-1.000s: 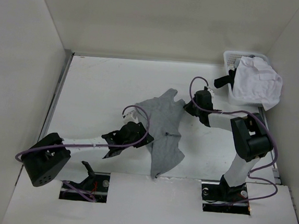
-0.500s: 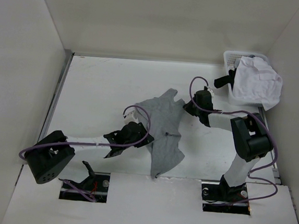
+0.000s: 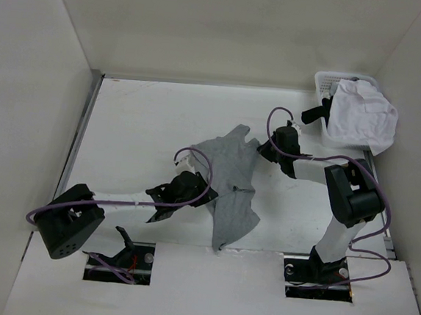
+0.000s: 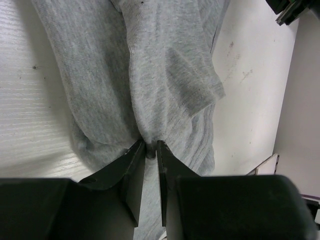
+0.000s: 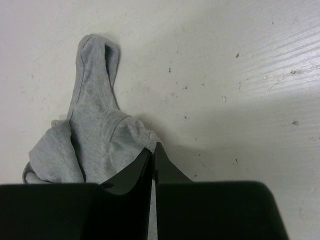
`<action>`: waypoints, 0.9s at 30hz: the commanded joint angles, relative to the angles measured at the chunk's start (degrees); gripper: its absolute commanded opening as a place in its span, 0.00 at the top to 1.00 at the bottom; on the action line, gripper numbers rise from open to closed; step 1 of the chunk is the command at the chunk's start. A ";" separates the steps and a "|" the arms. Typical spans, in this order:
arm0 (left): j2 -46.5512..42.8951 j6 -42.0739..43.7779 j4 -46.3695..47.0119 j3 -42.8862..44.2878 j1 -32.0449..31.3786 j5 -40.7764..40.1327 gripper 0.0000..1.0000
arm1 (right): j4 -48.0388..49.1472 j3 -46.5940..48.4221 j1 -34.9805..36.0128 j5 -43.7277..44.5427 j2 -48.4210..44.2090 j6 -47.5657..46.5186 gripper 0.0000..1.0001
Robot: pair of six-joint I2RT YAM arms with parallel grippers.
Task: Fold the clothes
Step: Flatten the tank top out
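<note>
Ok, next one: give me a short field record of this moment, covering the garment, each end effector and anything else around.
garment: grey T-shirt, crumpled on the table, not yet folded
left end effector: jaws close together, pinching a ridge of the T-shirt's cloth
right end effector: shut on an edge of the T-shirt
other: white shirt heaped in a basket at the far right corner

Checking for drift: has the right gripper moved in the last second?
No. Judged against the basket in the top view, the right gripper sits where it was.
</note>
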 commanded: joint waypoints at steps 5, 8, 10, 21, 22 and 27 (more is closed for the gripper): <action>-3.48 -0.61 3.42 -0.52 0.36 -0.91 0.96 | 3.18 -0.05 -0.59 -0.21 -1.25 0.14 0.94; -7.77 -0.26 2.81 -1.49 1.76 -1.00 0.98 | 3.00 0.82 -1.03 -0.21 -0.98 0.22 0.96; -12.68 0.27 1.67 -2.89 4.04 -0.74 0.99 | 2.56 2.40 -1.38 -0.21 -0.63 0.40 0.98; -45.56 10.63 -28.11 -5.45 23.37 2.77 0.98 | -6.13 32.17 -4.72 -3.46 10.70 1.63 0.98; -46.89 11.51 -29.87 -5.45 25.30 3.48 0.98 | -7.01 35.25 -4.72 -3.47 11.40 1.28 0.98; -50.85 13.10 -35.42 -5.62 33.92 7.96 0.98 | -7.29 39.15 -4.37 -3.82 8.87 -1.70 0.74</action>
